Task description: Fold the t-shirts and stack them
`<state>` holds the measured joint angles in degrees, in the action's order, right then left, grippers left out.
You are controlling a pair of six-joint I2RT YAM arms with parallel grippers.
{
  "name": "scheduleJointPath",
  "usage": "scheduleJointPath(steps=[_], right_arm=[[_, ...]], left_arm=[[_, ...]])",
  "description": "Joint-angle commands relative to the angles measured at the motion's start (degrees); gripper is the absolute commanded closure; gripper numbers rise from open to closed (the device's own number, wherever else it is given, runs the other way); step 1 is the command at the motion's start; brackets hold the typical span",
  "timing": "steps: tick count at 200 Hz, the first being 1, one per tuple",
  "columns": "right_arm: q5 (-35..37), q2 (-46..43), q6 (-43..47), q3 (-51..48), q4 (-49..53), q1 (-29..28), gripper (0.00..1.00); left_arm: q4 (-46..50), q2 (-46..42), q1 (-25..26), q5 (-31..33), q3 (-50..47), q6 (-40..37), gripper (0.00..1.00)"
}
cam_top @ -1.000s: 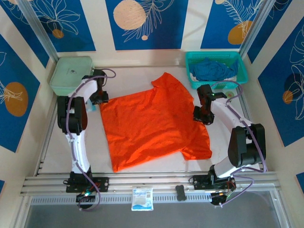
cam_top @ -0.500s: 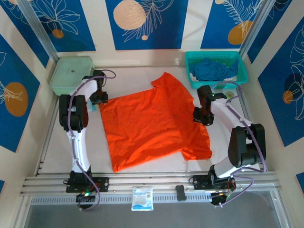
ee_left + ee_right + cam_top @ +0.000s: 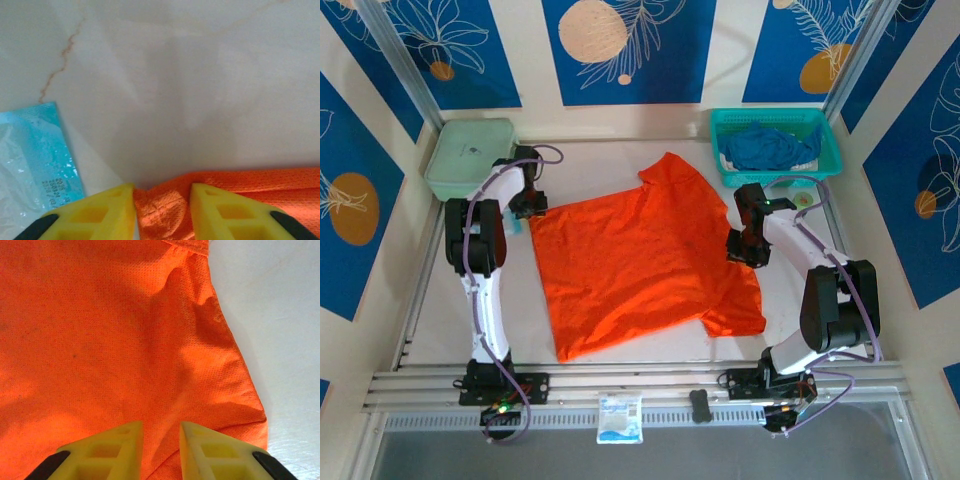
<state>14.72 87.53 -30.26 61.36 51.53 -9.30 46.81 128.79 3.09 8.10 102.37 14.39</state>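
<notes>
Currently: orange t-shirt [image 3: 640,265] lies flat, left of and nearer than the teal mesh basket [image 3: 772,114]. Left gripper [image 3: 162,192] is pinched on a bunched corner. Right gripper [image 3: 161,427] is narrow over the shoulder (grip unclear). Risk: shallow bites slip on lifting, skewing the fold.

The pale, faintly veined tabletop [image 3: 605,165] carries a bright orange short-sleeved cloth t-shirt [image 3: 640,265] spread flat across its middle; a teal plastic mesh basket [image 3: 772,114] stands at the far right corner; a pale green zip case [image 3: 470,155] sits at the far left corner; a small light blue plastic packet [image 3: 35,160] lies just beside the shirt's left edge.
</notes>
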Motion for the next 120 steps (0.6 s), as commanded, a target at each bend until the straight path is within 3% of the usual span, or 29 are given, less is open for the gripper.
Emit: scheduleJointPath(steps=[1,57,120], right_arm=[[-1.6,-1.0,-0.8,-0.8,1.0,0.0,0.75],[-2.7,-1.2,-0.2,-1.0,-0.1,-0.2,0.76],[-3.9,4.5,5.7,7.9,-3.2,-3.4,0.54]], left_arm=[[-1.0,2.4,-0.8,-2.0,-1.7,-1.3,0.7],[-2.4,-0.4,0.3,-2.2,-3.5,-1.8,1.0],[-2.1,-8.3,2.2,-1.2,-3.6,0.1,1.0]])
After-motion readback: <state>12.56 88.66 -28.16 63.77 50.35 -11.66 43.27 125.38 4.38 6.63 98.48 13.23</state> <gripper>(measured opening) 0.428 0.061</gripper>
